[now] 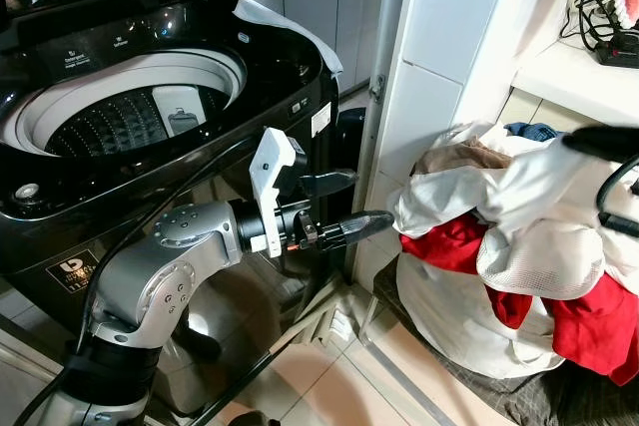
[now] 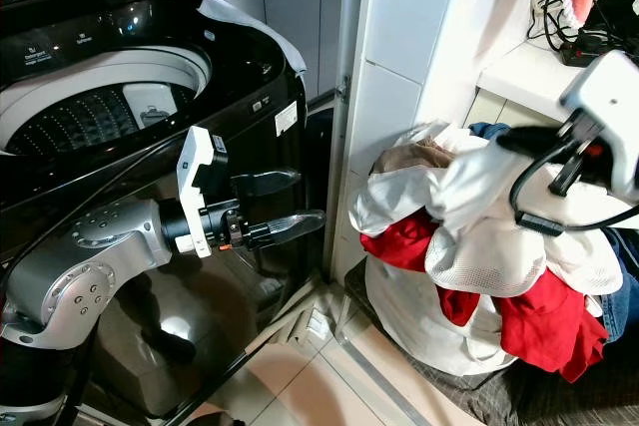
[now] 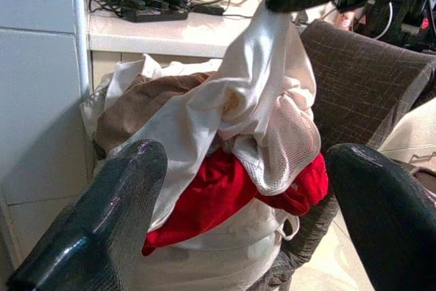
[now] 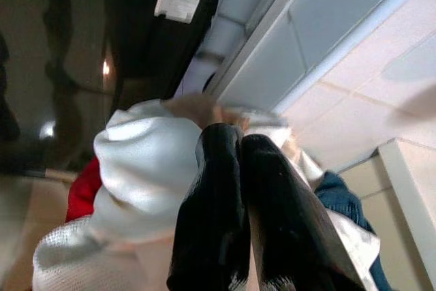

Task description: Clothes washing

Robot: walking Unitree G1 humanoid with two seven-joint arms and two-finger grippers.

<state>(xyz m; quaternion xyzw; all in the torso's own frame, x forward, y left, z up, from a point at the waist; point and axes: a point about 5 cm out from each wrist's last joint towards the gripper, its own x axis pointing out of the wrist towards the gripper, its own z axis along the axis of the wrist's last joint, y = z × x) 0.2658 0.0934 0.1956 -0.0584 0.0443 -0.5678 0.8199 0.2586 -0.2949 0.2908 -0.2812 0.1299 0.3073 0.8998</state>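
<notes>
The white garment [image 1: 544,182] sits at the top of the laundry pile, at about 3 o'clock in my head view, and my right pincer [image 4: 235,168] has its two fingers pressed together on a fold of it. In the left wrist view the cloth hangs stretched from that pinch, its lower part not yet free of the heap.

Step in hand: extraction of the first item from the laundry basket [image 1: 449,331]. I judge the task to be early, since the washing machine drum [image 1: 120,117] at 10 o'clock stands open and looks empty.

Next move, as I judge it:
1. Lift the garment until it clears the pile.
2. Carry it toward 10 o'clock, over the machine's rim.
3. Release it above the drum.

Risk: the white mesh piece [image 1: 539,256] and the red clothing [image 1: 454,241] lie tangled just under the held cloth and may drag along.

My left pincer [image 1: 344,202] is spread wide and holds nothing. It hovers near the centre of my head view, between machine and basket, pointing at the pile (ready to assist if needed).

Contents:
- Basket: white, red, brown and blue items, heaped above its rim.
- Drum: no clothes visible.
</notes>
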